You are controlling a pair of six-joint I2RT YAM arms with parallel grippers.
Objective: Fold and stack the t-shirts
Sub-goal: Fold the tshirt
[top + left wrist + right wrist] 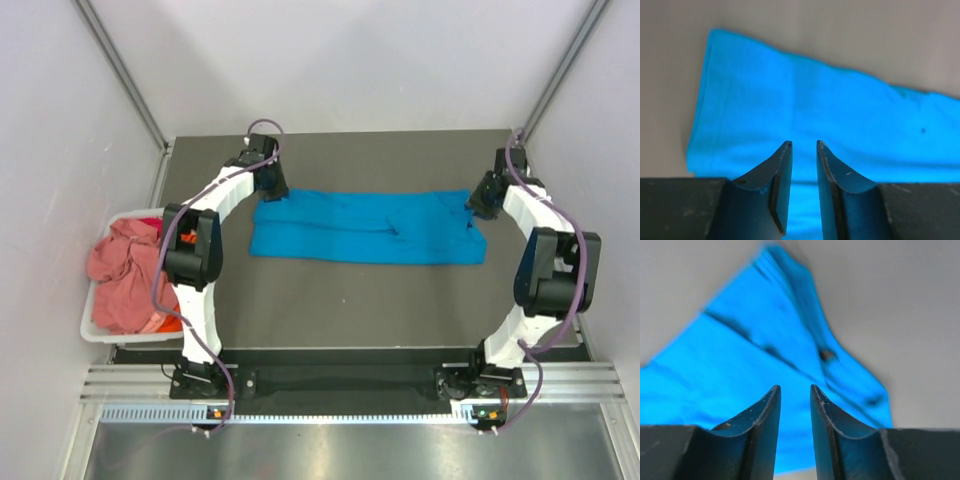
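Observation:
A turquoise-blue t-shirt (365, 228) lies on the dark table, folded into a long flat strip running left to right. My left gripper (272, 190) hovers over the strip's far left corner. In the left wrist view its jaws (804, 144) stand a narrow gap apart, with nothing between them and the blue cloth (805, 105) below. My right gripper (480, 205) is over the strip's far right end. Its jaws (795, 387) are also slightly apart and empty above the creased cloth (755, 350). Salmon-pink t-shirts (125, 270) lie crumpled in the basket, with orange cloth (170, 322) beneath.
A white plastic basket (100, 325) sits on the table's front left corner. Grey walls close in on the left, right and back. The table's far edge (350, 135) lies just behind both grippers.

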